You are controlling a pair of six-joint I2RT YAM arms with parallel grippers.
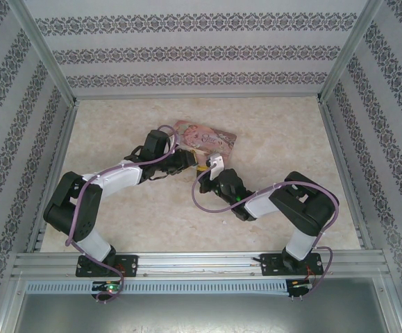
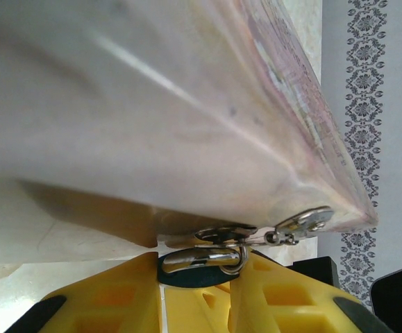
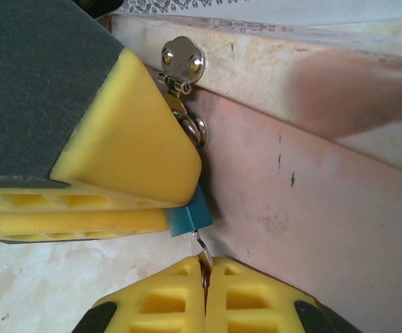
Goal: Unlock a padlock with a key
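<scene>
Padlock (image 3: 192, 216) beside tin (image 3: 312, 208) | left claw (image 2: 202, 269) clamped on padlock | right claw (image 3: 205, 269) clamped on key (image 3: 199, 244), tip at padlock

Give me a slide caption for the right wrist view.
Right gripper pinches the key at the blue padlock, which the left gripper clamps beside the pink tin.

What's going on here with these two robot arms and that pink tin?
The two arms are working on a small blue padlock that hangs from the clasp of the pink tin on the table. The left claw is shut on the padlock, steadying it. The right claw pinches the thin key, whose tip meets the underside of the lock's body. Whether it has entered the keyhole is hard to tell, and the shackle looks closed.
</scene>
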